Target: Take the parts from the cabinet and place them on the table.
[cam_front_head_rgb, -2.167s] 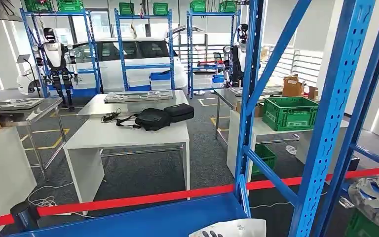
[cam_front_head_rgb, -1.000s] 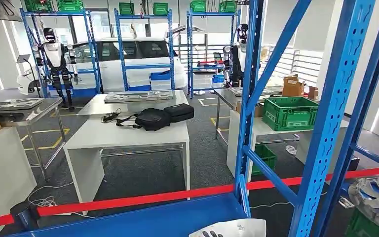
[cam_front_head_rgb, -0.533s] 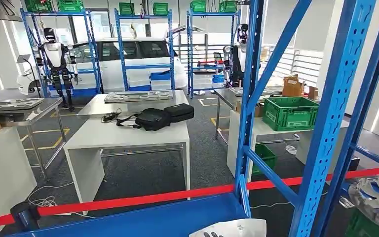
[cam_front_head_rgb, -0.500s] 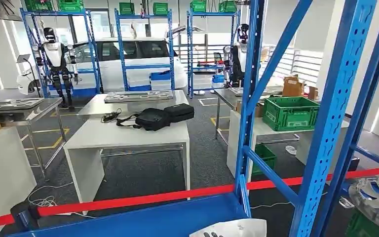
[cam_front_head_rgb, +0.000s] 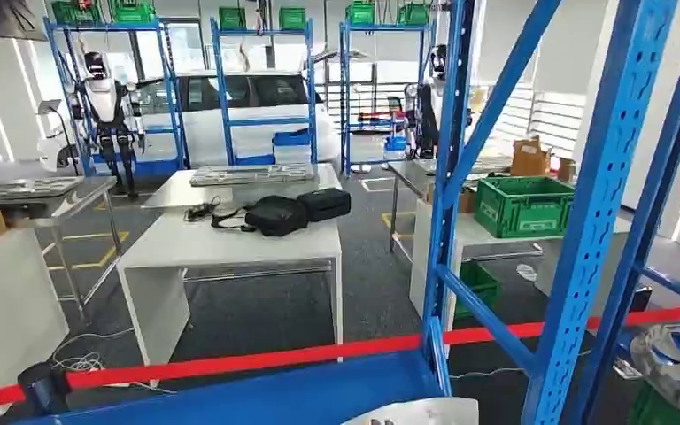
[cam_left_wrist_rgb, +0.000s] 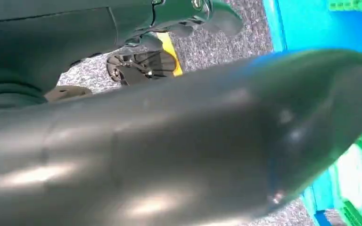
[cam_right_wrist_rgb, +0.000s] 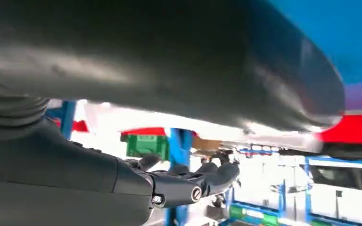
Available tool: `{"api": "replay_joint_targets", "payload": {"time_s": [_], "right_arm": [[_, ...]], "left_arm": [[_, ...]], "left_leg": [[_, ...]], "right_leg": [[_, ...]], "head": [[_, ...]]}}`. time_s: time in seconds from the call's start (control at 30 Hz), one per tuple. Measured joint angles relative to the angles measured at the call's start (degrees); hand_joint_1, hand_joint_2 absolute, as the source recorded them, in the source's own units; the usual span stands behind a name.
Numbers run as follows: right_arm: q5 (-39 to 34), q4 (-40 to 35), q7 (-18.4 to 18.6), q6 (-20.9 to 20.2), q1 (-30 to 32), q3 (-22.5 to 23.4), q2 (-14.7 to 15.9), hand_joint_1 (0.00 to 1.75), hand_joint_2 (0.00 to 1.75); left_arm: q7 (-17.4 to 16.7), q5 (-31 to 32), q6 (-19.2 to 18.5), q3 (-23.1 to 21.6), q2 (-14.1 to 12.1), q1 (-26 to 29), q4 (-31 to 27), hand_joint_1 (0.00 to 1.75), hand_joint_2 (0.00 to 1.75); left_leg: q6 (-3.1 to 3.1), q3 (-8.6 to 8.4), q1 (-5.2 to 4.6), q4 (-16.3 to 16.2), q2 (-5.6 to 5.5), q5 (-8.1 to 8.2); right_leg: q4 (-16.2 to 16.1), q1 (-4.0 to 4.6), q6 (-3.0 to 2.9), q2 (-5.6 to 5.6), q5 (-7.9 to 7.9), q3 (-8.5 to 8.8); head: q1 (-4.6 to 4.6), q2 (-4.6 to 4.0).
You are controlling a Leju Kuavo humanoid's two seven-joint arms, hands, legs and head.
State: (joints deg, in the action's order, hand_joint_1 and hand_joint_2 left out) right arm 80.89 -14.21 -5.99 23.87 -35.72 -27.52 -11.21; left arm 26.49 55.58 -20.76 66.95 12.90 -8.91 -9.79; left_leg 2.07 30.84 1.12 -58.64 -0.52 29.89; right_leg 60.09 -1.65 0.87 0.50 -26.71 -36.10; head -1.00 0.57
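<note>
Parts: one silver-grey part (cam_front_head_rgb: 425,412) lies at the bottom edge of the head view, on the blue cabinet shelf (cam_front_head_rgb: 257,398). In the left wrist view the left hand (cam_left_wrist_rgb: 188,12) has dark fingers curled beside its own broad dark thumb; I cannot tell whether it grips a part. Beyond a red tape (cam_front_head_rgb: 230,359), a white tabletop (cam_front_head_rgb: 230,241) carries black bags (cam_front_head_rgb: 288,212). Blue cabinet uprights (cam_front_head_rgb: 598,212) cross the right side, with a green crate (cam_front_head_rgb: 521,205) behind. In the right wrist view the right hand (cam_right_wrist_rgb: 193,181) has fingers bent under its own thumb; whether it grasps is unclear.
</note>
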Motion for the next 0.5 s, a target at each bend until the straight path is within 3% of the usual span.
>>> {"api": "replay_joint_targets", "payload": {"time_s": [0.03, 0.07, 0.23, 0.3, 0.33, 0.5], "right_arm": [[-0.46, 0.0, 0.0, 0.02, -0.03, 0.24, 0.28, 0.0, 0.0], [-0.61, 0.0, -0.06, 0.09, -0.18, 0.52, 0.48, 0.0, 0.0], [-1.0, 0.0, -0.28, 0.24, -0.59, 1.42, 1.4, 0.0, 0.0], [-1.07, 0.0, -0.31, 0.26, -0.59, 1.49, 1.66, 0.0, 0.0], [-1.09, 0.0, -0.31, 0.28, -0.59, 1.51, 1.77, 0.0, 0.0], [-1.7, 0.0, -0.52, 0.85, -0.57, 2.51, 2.64, 0.0, 0.0]], "left_arm": [[-0.24, 0.0, -0.02, 0.0, 0.02, -0.12, 0.0, 0.0, 0.0], [-0.55, 0.02, -0.02, 0.0, 0.04, -0.28, 0.0, 0.0, 0.0], [-1.07, 0.15, -0.09, 0.0, 0.28, -1.32, 0.02, 0.0, 0.0], [-1.07, 0.17, -0.26, 0.0, 0.37, -1.35, 0.04, 0.0, 0.0], [-1.11, 0.39, -0.35, 0.0, 0.41, -1.36, 0.04, 0.0, 0.0], [-1.75, 0.94, -0.37, 0.0, 0.63, -1.98, 0.04, 0.0, 0.0]], "left_leg": [[-1.0, -0.02, -0.03, 0.11, -0.05, -0.15], [-1.42, -0.11, -0.01, 0.2, -0.02, -0.11], [-0.78, -0.72, 0.0, 1.18, 0.12, -0.42], [0.23, -0.82, 0.03, 1.41, 0.13, -0.49], [0.41, -0.82, 0.04, 1.43, 0.12, -0.5], [0.57, -0.81, -0.05, 1.36, 0.12, -0.52]], "right_leg": [[0.05, 0.08, -0.09, 0.0, 0.05, 0.0], [0.05, 0.14, -0.1, 0.05, 0.05, -0.01], [0.07, 0.31, -0.78, 0.18, -0.18, 0.12], [0.08, 0.32, -0.82, 0.18, -0.19, 0.12], [0.08, 0.33, -0.83, 0.17, -0.19, 0.12], [-0.03, 0.39, -0.84, 0.15, -0.16, 0.32]], "head": [[-0.05, -0.02], [-0.02, -0.02], [0.09, -0.02], [0.09, -0.02], [0.09, -0.02], [0.06, -0.02]]}}
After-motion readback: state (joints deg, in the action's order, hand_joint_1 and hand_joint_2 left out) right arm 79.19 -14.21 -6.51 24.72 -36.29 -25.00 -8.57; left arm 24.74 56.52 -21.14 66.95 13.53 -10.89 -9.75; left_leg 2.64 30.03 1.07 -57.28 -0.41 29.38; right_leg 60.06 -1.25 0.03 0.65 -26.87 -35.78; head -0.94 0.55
